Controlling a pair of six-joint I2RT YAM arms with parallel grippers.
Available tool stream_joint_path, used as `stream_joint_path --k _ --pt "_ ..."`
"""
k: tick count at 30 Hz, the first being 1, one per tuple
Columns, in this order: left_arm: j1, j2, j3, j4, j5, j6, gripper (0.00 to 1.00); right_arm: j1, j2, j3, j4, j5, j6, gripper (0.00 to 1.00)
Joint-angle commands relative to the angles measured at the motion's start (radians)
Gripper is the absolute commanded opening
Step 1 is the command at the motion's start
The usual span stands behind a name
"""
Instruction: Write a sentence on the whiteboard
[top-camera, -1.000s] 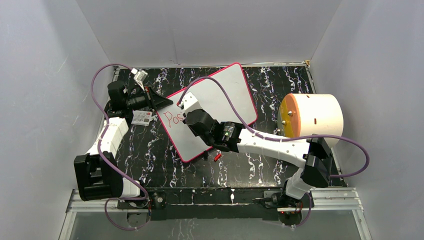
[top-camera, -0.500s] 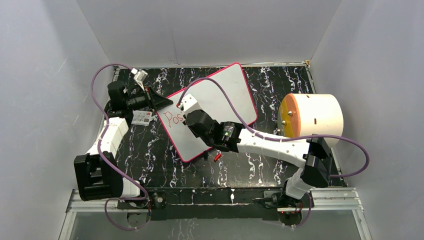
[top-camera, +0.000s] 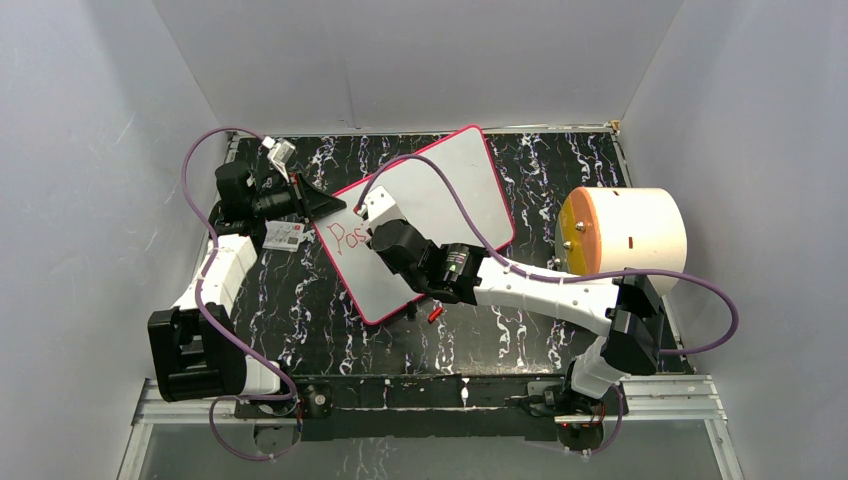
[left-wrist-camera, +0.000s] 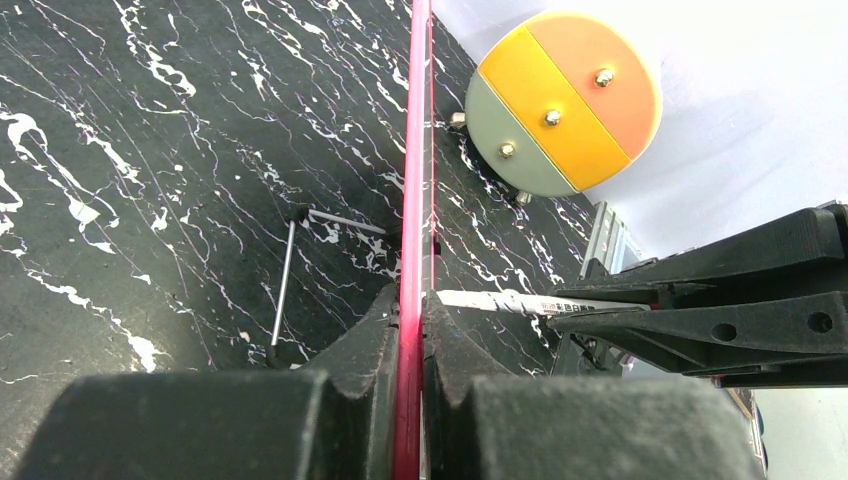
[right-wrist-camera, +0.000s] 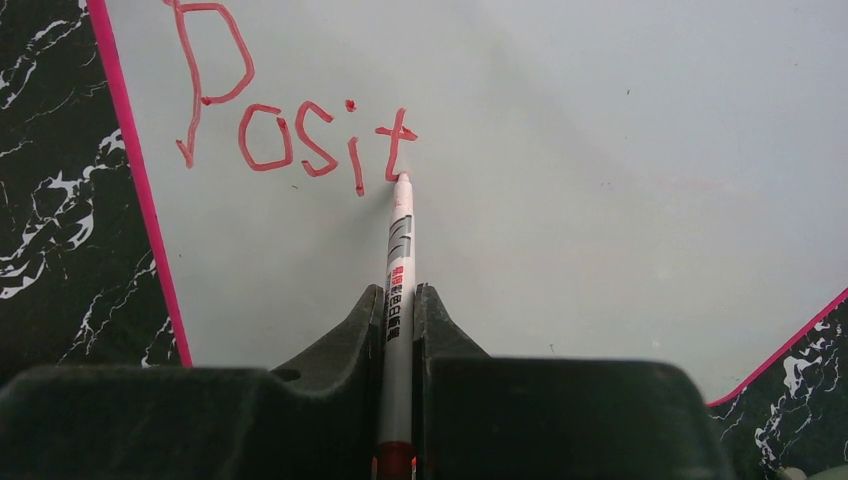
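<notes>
A small white card (top-camera: 284, 236) lies on the left of the black bench (top-camera: 300, 300). Its print is too small to read. Just beside it, the left tool (left-wrist-camera: 410, 312) is closed on the pink left edge of the whiteboard (top-camera: 475, 170). The whiteboard lies slanted in the middle of the bench. The sentence (right-wrist-camera: 300, 140) is in red and reads only "Posit". The marker (right-wrist-camera: 398, 260) tip touches the foot of the "t". The right tool (right-wrist-camera: 398, 296) is closed tight around the marker, whose label I cannot read. A big round drum (top-camera: 640, 235) sits on the right.
</notes>
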Motion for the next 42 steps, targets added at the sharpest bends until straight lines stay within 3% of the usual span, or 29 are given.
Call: stream_joint_path --k 1,20,42 --pt "0.005 0.023 -0.016 -0.054 -0.103 0.082 0.0 -0.006 -0.009 0.008 0.06 0.045 -0.004 0.0" --pt "0.006 0.024 -0.015 -0.056 -0.101 0.082 0.0 -0.01 -0.061 -0.027 0.193 0.063 -0.034 0.0" --pt "0.006 0.023 -0.015 -0.056 -0.102 0.083 0.0 -0.035 -0.017 0.002 0.13 0.002 -0.012 0.0"
